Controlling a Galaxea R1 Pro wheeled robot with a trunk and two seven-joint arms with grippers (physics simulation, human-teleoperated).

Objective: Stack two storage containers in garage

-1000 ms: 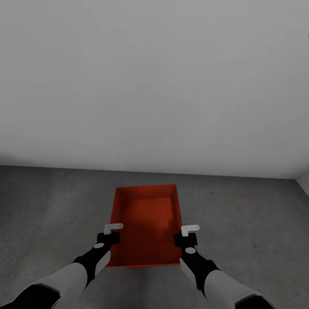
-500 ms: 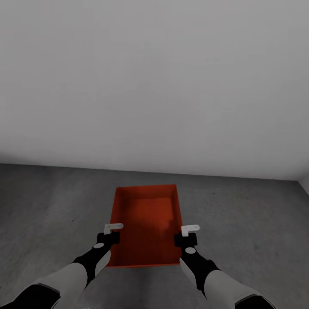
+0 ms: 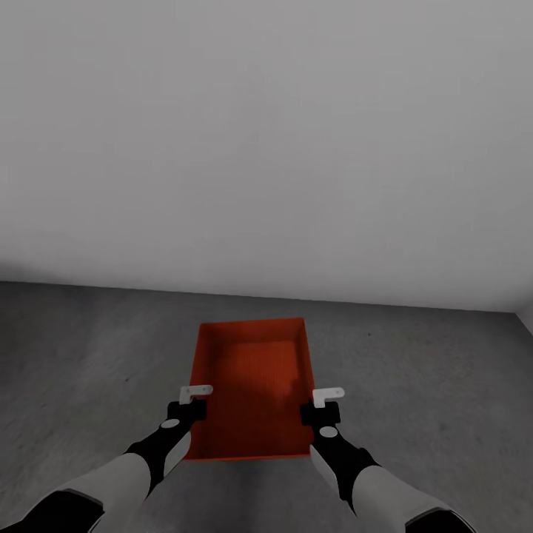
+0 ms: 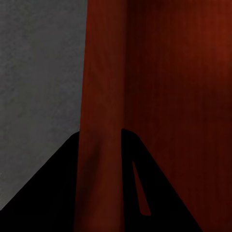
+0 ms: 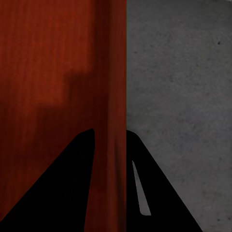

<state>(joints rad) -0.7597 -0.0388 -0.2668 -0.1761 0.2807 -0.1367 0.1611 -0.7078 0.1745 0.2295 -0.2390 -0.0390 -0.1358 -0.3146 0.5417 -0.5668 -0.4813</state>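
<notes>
Both pairs of fingers are clamped on the orange-red storage container (image 3: 253, 389): the left gripper (image 3: 194, 400) pinches its left long wall, the right gripper (image 3: 323, 403) its right long wall, one dark finger (image 4: 48, 193) either side of the thin wall in each wrist view. Open side up, the container sits level between the two arms over the dark grey concrete floor (image 3: 429, 385), near a plain light-grey wall (image 3: 266, 148).

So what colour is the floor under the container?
Dark mottled grey floor, best in the head view.
</notes>
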